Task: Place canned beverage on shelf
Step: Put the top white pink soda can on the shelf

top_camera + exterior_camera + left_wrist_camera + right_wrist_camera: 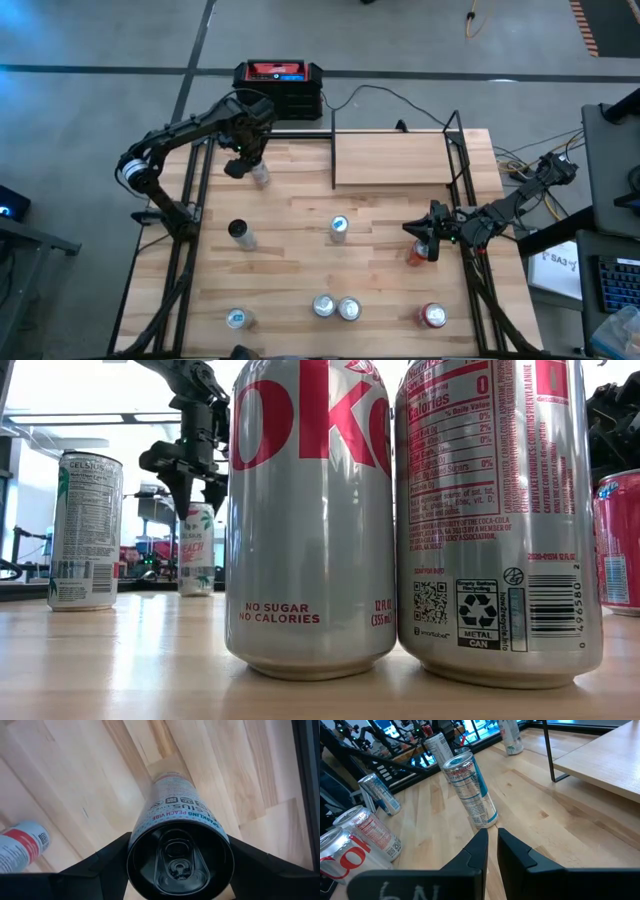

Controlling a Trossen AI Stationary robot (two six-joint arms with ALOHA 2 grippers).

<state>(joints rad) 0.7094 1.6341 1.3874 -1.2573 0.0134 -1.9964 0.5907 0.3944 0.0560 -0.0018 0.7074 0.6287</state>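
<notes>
While the left hand [243,160] hangs over the counter's [300,225] far left part, its fingers [100,862] sit on either side of an upright peach-flavoured can [180,840], though whether they truly pinch it I cannot tell. Just beside it, the shelf [392,158] lies bare. Near the counter's right edge, the right hand [430,240] waits with its fingers together.
</notes>
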